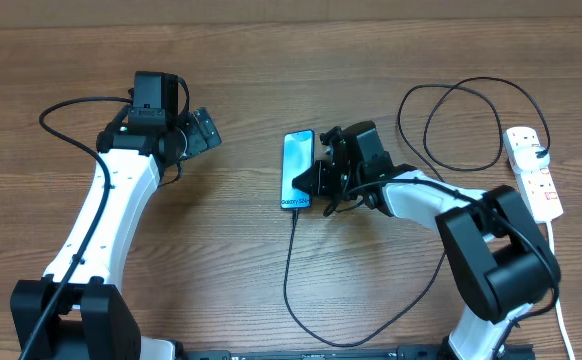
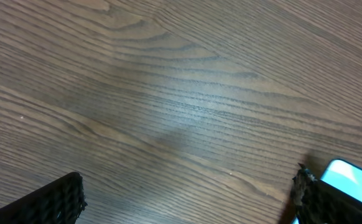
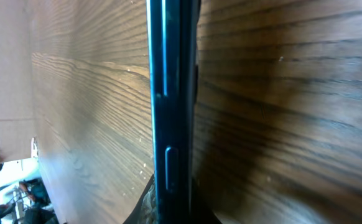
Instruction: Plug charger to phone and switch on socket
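Phone [image 1: 297, 170], charger [image 1: 288, 268] at bottom edge, join unclear, R fingers [image 1: 323, 172] closed on it

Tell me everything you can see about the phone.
The phone is a slim rectangle with black edges and a lit light-blue screen bearing dark text at its near end. It is held, screen up, just over the wooden table, lengthwise away from the robot. The right wrist view shows its dark side edge with two long buttons. The thin black charger cable meets its near end, seemingly plugged in. The right gripper, shut, holds its right edge.
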